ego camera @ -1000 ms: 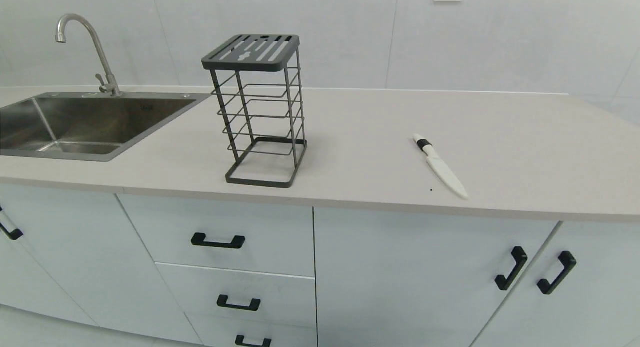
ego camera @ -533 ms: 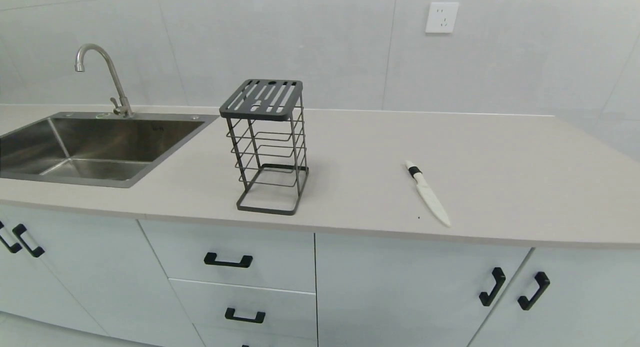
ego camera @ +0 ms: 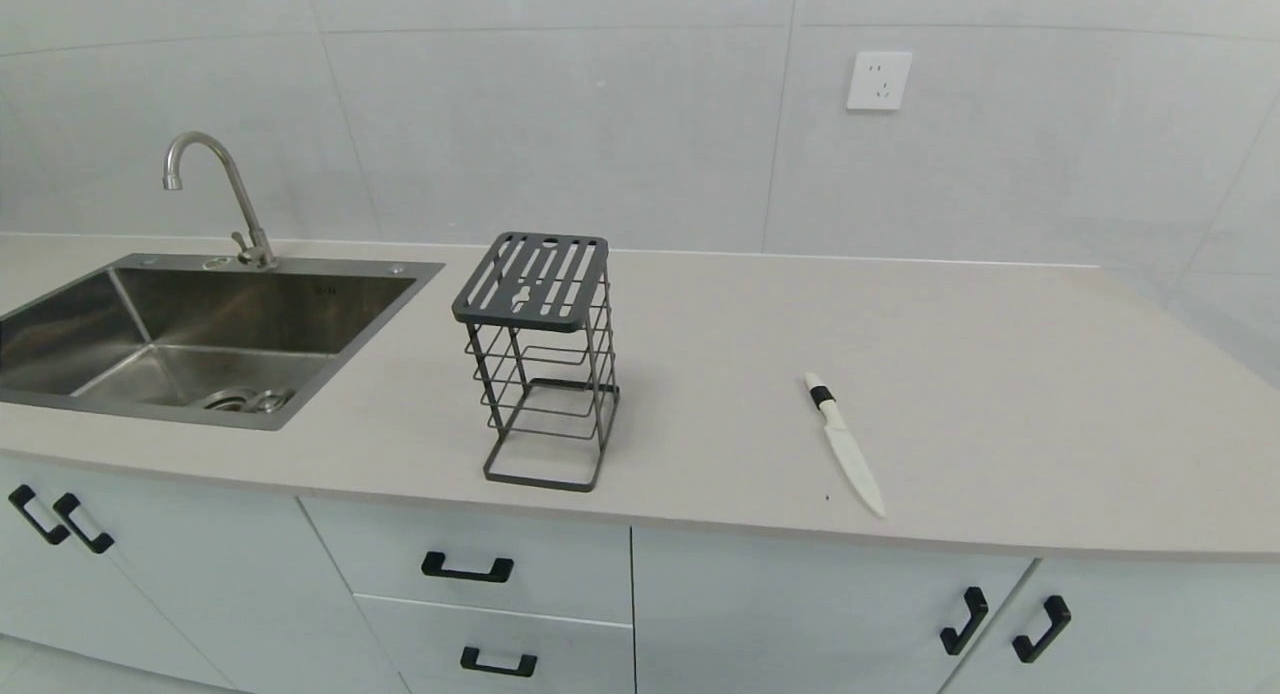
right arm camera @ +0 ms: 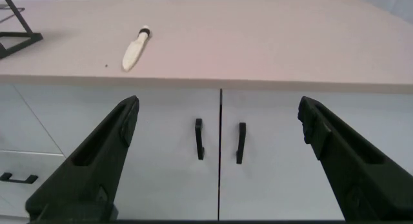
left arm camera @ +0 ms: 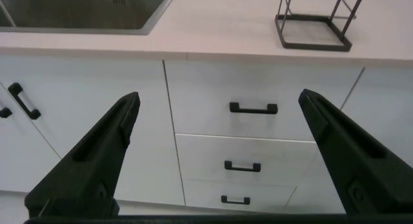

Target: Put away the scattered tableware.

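Far left of the countertop [ego camera: 1000, 374]: steel sink [ego camera: 260, 309] set into the surface, curved faucet [ego camera: 215, 189] at its back rim. Just right of the sink: dark wire rack [ego camera: 540, 374], standing upright, slotted plate on top.

Right of the rack and well apart from it, near the front edge: knife [ego camera: 845, 444], lying flat on the bare counter. Long axis mostly back to front, slanting slightly rightward toward the front. Handle end, white with a black band, toward the wall. Pale blade tip pointing at the front edge and a little to the right. In contact with the counter alone.

On the tiles behind and above the knife: white wall socket [ego camera: 879, 80]. Below the counter: drawers with black drawer handles [ego camera: 467, 568] under the rack, paired door handles [ego camera: 1000, 619] further right.

State of left gripper [left arm camera: 219, 101]: facing the drawer fronts beneath the rack, fingers [left arm camera: 97, 153] spread wide, nothing between them. State of right gripper [right arm camera: 219, 106]: facing the cabinet doors below the knife, both prongs likewise spread wide, holding nothing.
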`<state>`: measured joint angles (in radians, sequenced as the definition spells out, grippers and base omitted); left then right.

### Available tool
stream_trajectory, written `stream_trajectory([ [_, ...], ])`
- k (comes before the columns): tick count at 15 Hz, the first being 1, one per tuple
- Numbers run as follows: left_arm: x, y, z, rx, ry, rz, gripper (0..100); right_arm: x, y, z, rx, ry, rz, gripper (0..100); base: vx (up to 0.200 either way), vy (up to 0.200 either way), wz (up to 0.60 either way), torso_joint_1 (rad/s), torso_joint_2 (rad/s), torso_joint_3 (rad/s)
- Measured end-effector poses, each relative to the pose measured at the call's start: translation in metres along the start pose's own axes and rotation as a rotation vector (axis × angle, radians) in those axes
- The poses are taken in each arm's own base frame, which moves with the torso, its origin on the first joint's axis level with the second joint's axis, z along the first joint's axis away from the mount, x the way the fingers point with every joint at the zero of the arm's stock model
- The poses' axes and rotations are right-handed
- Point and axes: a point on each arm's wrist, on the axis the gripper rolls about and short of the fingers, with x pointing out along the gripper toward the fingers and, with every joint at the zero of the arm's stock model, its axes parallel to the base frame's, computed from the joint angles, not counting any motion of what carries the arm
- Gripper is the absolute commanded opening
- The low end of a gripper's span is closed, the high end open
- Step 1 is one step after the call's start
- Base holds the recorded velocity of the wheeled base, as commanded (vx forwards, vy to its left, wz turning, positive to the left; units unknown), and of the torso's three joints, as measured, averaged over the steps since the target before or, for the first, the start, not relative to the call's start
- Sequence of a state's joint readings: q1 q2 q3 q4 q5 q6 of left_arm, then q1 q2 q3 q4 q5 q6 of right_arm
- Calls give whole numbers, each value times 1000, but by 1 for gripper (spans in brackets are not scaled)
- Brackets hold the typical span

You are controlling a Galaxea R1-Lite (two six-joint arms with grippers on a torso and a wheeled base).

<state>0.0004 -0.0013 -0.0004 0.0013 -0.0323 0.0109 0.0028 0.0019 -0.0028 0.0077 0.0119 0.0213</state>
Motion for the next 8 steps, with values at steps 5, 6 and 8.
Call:
stream_trajectory([
  [5, 0, 0, 0, 0, 0, 0, 100, 0, 0, 0, 0, -2, 0, 100, 0, 0, -360, 247, -480, -227],
  [6, 0, 0, 0, 0, 1, 0, 100, 0, 0, 0, 0, 0, 0, 100, 0, 0, 0, 76, -134, -71],
  [8, 0, 0, 0, 0, 0, 0, 100, 0, 0, 0, 0, 0, 0, 100, 0, 0, 0, 23, -40, -18],
])
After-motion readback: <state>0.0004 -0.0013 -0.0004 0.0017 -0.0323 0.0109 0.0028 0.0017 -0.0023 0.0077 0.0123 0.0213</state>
